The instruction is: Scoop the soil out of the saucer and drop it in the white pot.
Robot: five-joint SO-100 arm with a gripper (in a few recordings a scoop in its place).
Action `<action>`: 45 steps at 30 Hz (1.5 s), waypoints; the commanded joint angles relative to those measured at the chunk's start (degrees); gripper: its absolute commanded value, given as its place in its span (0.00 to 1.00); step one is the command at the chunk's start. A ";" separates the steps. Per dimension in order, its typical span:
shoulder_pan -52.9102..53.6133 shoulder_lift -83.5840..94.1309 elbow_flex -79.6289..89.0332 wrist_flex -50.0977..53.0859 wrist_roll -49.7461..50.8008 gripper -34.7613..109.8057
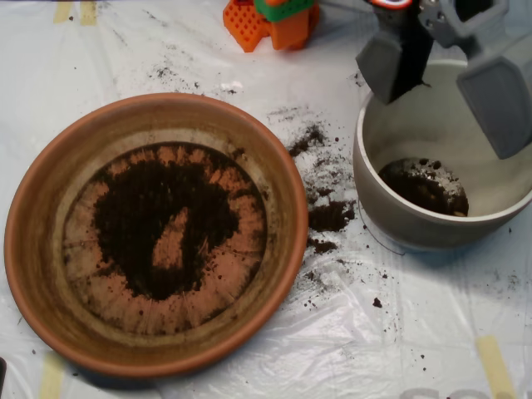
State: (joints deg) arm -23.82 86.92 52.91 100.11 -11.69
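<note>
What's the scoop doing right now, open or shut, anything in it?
Scoop: open, halves spread apart above the white pot. No soil seen held between them; some lies at the pot's bottom.

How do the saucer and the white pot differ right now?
The saucer is wide, shallow and terracotta orange; the white pot is narrower, deeper and off-white. The saucer's soil is a thin, broad layer with a bare patch; the pot's soil is a small clump at its bottom. The open scoop hangs over the pot. Both are round.
</note>
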 commanded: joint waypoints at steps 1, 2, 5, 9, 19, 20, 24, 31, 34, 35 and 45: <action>-1.85 7.12 2.29 -1.49 -0.44 0.54; -1.93 7.38 2.72 -1.76 -0.35 0.55; -1.58 7.65 2.46 -1.93 0.79 0.55; 0.70 8.70 0.00 -2.11 4.13 0.55; 15.29 10.99 -4.75 -0.79 8.88 0.55; 17.31 10.99 -4.75 -0.70 8.79 0.55; 27.07 9.84 -3.78 -0.53 7.29 0.55; 43.33 13.36 18.28 -12.30 1.85 0.56; 47.81 13.80 30.06 -19.86 -0.70 0.56; 49.04 13.45 33.05 -21.97 -1.23 0.56; 54.93 5.80 48.87 -34.80 -3.78 0.58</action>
State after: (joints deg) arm 29.53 92.81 101.16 67.50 -14.50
